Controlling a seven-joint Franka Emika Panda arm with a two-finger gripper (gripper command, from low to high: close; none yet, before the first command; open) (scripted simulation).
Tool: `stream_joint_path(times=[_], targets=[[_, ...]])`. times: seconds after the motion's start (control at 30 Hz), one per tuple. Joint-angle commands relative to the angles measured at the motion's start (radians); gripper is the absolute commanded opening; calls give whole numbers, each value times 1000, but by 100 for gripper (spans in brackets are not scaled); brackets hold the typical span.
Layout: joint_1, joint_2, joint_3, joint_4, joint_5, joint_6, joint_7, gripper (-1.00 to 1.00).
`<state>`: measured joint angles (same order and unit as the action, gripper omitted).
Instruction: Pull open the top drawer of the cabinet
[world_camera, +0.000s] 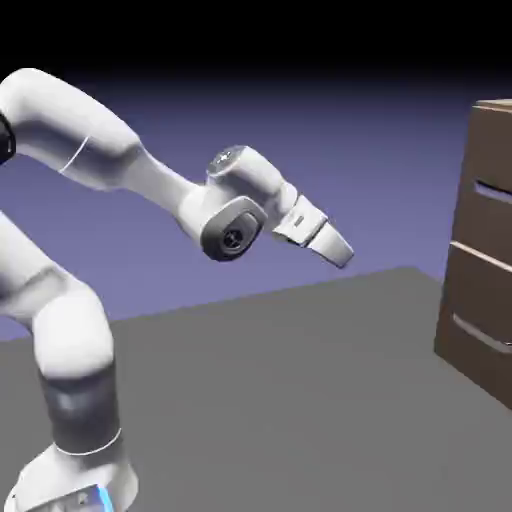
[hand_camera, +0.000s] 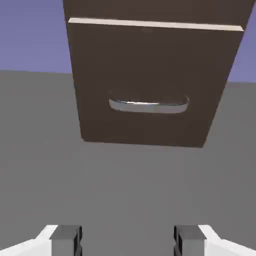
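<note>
Table: you've got a plain dark grey top (world_camera: 270, 400), matte looking, and it runs off toward the far side to a straight edge that climbs a bit to the right.
Backdrop: blue-violet (world_camera: 370, 190) behind everything, fading to black up top in the exterior view.
Light: pretty soft on your white arm (world_camera: 150, 180), and there's a small blue glow on its base at the near left.
Cabinet: your brown wood-look box (world_camera: 480, 290) is on the right, cut off by the exterior view's right edge.
Top drawer: that's the upper front (world_camera: 495, 225) over there, closed, with a pale grey bar handle (world_camera: 493, 192).
Lower drawer: same look, closed too, and your hand view shows its front (hand_camera: 150, 65) and handle (hand_camera: 148, 107) nearly straight on.
Gripper: yours (hand_camera: 128, 242) is spread wide with nothing in it, well left of the cabinet, above the table and tipped downward.
</note>
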<state>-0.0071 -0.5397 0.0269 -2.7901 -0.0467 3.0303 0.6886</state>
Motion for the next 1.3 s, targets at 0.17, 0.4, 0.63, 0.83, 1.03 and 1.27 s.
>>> stream_joint_path(times=[0.17, 0.4, 0.63, 0.83, 1.03, 1.27], targets=[[-95, 151, 134, 99, -232, -34, -261, 0], [-206, 327, 290, 214, -503, -73, -565, 0], [-317, 503, 447, 329, -774, -112, -870, 0], [-412, 653, 581, 428, -1006, -145, -1131, 0], [-508, 804, 715, 527, -1238, -179, -1392, 0], [-619, 980, 871, 642, -1509, -218, -1696, 0]])
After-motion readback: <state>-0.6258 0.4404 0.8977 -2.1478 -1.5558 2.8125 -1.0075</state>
